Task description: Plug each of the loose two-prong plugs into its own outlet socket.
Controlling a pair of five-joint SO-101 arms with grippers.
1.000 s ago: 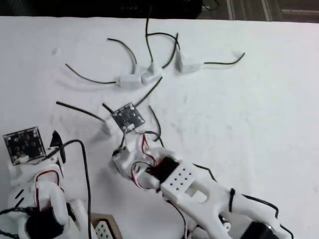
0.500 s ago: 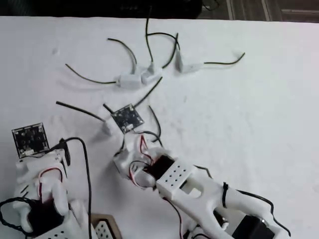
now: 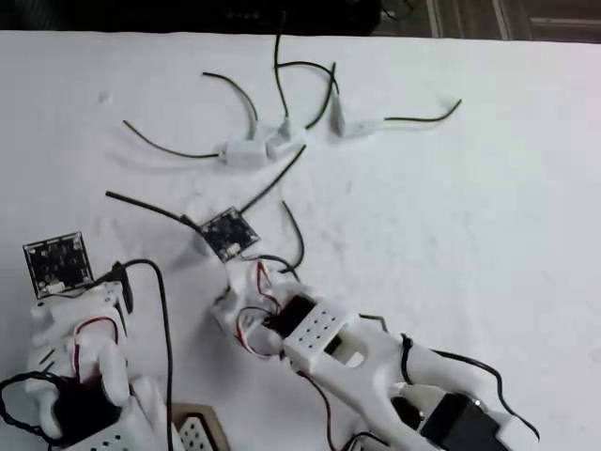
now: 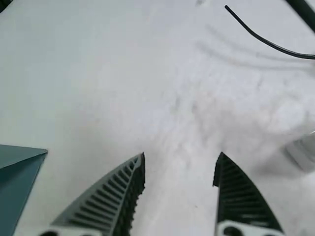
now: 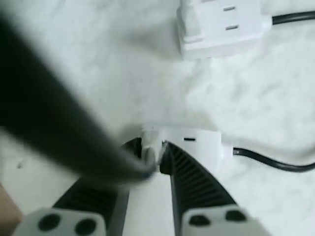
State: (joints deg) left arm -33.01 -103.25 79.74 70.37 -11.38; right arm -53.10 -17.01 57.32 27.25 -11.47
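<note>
**Right gripper pinched on a plug, left gripper open over bare table**

White table (image 3: 488, 188), both arms at the near edge. Three white plug/socket pieces (image 3: 246, 150) (image 3: 285, 139) (image 3: 352, 124) lie at the far side with black leads curling off them. High view is too coarse to say which are plugs and which are sockets.

Hidden/unclear:
- right arm (image 3: 357, 357) and its camera board (image 3: 228, 233) cover whatever sits under its tip
- blurred dark cable (image 5: 54, 123) blocks part of the right wrist view
- white object (image 4: 302, 152) and teal shape (image 4: 15, 172) are cut off at the frame edges, can't identify

Grippers:
- right gripper (image 5: 153, 150): fingers nearly together, pinching a small white plug over a white outlet socket lying on the table, black cord (image 5: 266, 161) trailing off it.
- another outlet socket (image 5: 221, 22) lies just beyond, apart from the first
- left gripper (image 4: 181, 157): fingers wide apart, holding nothing, over bare table near a black lead (image 4: 266, 39)

Markings: two slots on the farther socket face, one short dash on the nearer one. Board print too small to read.
</note>
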